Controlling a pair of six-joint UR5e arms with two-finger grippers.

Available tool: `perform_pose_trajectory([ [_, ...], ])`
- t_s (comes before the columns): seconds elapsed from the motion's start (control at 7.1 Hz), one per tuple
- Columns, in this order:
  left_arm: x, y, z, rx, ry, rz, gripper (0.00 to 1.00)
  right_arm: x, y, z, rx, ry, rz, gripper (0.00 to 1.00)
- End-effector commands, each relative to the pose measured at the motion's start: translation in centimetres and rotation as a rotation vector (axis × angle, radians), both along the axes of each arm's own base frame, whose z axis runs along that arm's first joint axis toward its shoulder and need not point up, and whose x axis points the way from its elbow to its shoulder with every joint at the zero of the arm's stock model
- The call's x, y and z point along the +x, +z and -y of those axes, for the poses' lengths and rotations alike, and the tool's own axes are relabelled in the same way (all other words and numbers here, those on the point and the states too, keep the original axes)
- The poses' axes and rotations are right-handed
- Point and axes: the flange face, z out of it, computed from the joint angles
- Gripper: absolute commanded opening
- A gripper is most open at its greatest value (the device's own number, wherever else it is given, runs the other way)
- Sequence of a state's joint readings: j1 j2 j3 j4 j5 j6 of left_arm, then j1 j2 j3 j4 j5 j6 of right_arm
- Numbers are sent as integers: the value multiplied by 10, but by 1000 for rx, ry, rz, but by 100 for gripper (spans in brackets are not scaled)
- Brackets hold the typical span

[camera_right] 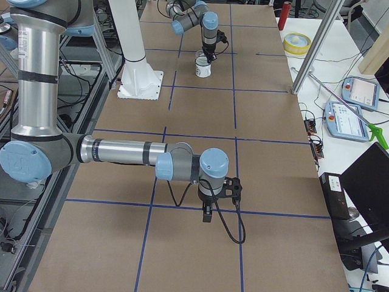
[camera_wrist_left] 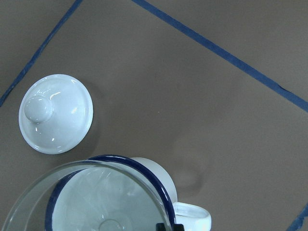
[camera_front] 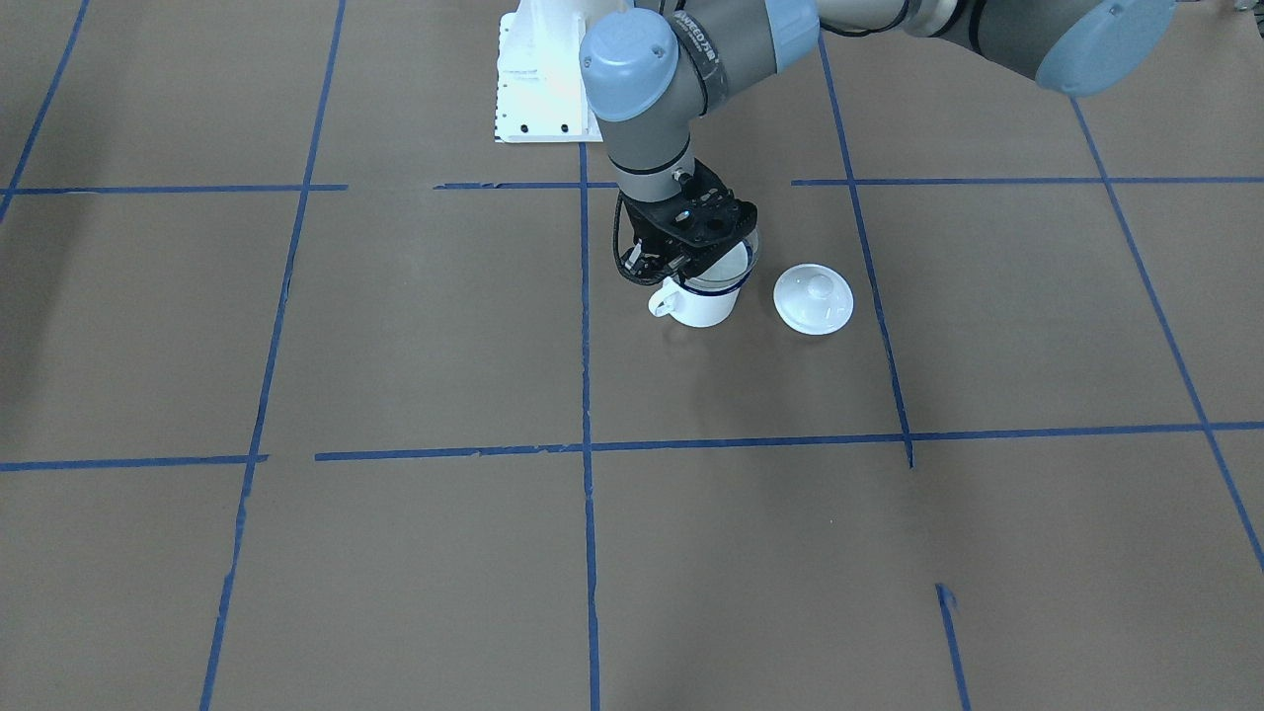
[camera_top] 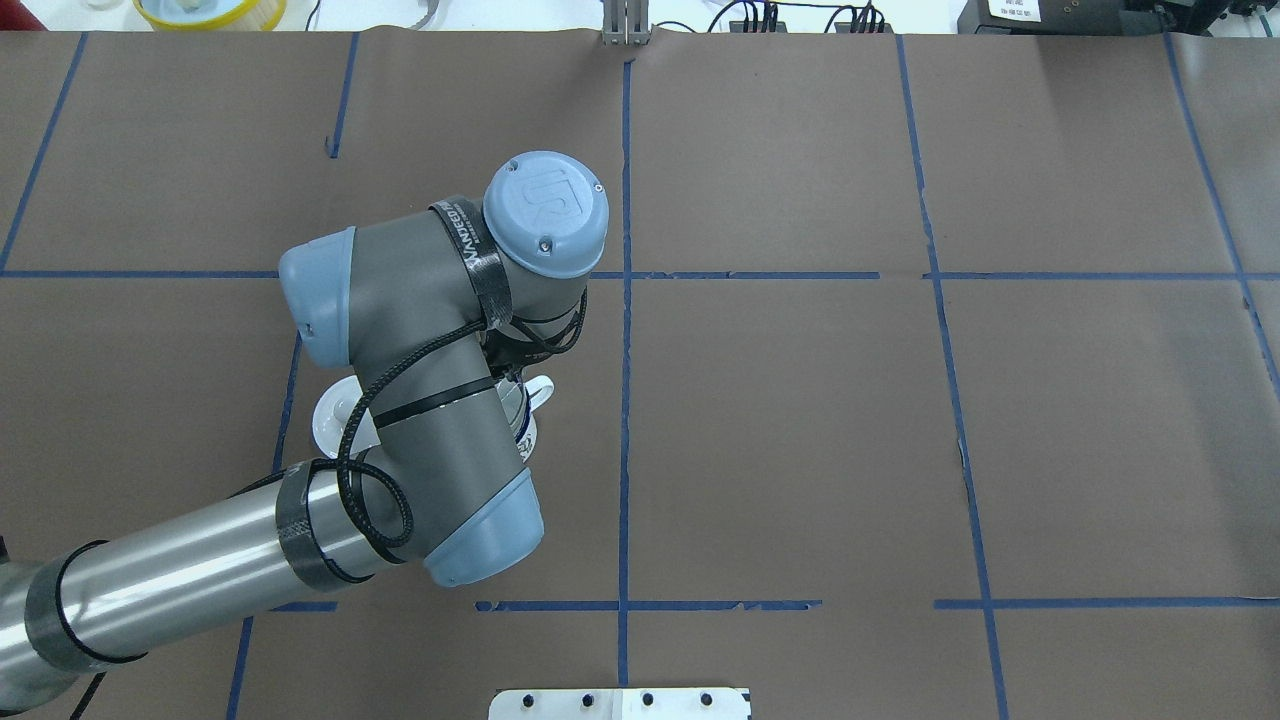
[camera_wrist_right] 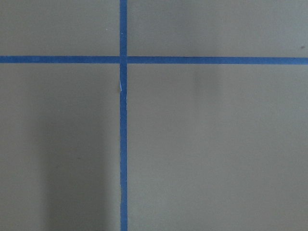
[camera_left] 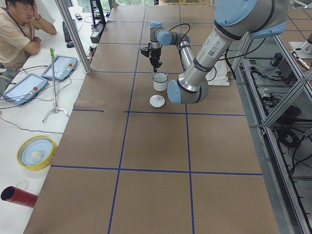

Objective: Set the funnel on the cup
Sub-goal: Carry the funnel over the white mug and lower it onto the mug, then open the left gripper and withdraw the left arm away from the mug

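The white cup (camera_front: 706,306), with a dark blue rim and its handle pointing to the view's left, stands near the table's middle. It also shows in the left wrist view (camera_wrist_left: 154,169). The clear funnel (camera_wrist_left: 108,207) sits over the cup's mouth, and its rim (camera_front: 752,247) stands slightly proud of the cup's rim. My left gripper (camera_front: 681,269) is directly above the cup, shut on the funnel's rim at the handle side. My right gripper (camera_right: 208,216) hangs over bare table far from the cup. I cannot tell whether it is open or shut.
A round white knobbed lid (camera_front: 813,298) lies flat on the table just beside the cup, and also shows in the left wrist view (camera_wrist_left: 55,113). The robot's white base plate (camera_front: 538,89) is behind them. Blue tape lines grid the brown table cover.
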State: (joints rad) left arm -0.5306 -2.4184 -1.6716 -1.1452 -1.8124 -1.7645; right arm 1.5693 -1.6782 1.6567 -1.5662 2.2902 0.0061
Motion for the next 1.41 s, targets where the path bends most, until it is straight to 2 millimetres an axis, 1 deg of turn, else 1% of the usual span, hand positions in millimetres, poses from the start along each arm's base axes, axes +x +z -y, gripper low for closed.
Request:
perform_pose_trajectory([
  [0.0, 0, 2, 0, 11, -1, 4, 8, 0, 0, 0, 0, 0, 0, 100],
  [0.14, -1, 4, 3, 29, -16, 20, 63, 0, 0, 0, 0, 0, 0, 100],
  [0.28, 0, 5, 2, 43, -23, 28, 100, 0, 0, 0, 0, 0, 0, 100],
  [0.42, 0, 7, 1, 43, -22, 30, 100, 0, 0, 0, 0, 0, 0, 100],
  [0.7, -7, 1, -1, 67, -13, 17, 100, 0, 0, 0, 0, 0, 0, 100],
  [0.85, -31, -9, -10, 150, 71, -17, 100, 0, 0, 0, 0, 0, 0, 100],
  [0.99, -85, -7, -11, 252, 138, -53, 100, 0, 0, 0, 0, 0, 0, 100],
  [1.13, -144, -8, -1, 380, 205, -65, 100, 0, 0, 0, 0, 0, 0, 100],
  [1.27, -203, 12, 13, 435, 318, -90, 100, 0, 0, 0, 0, 0, 0, 100],
])
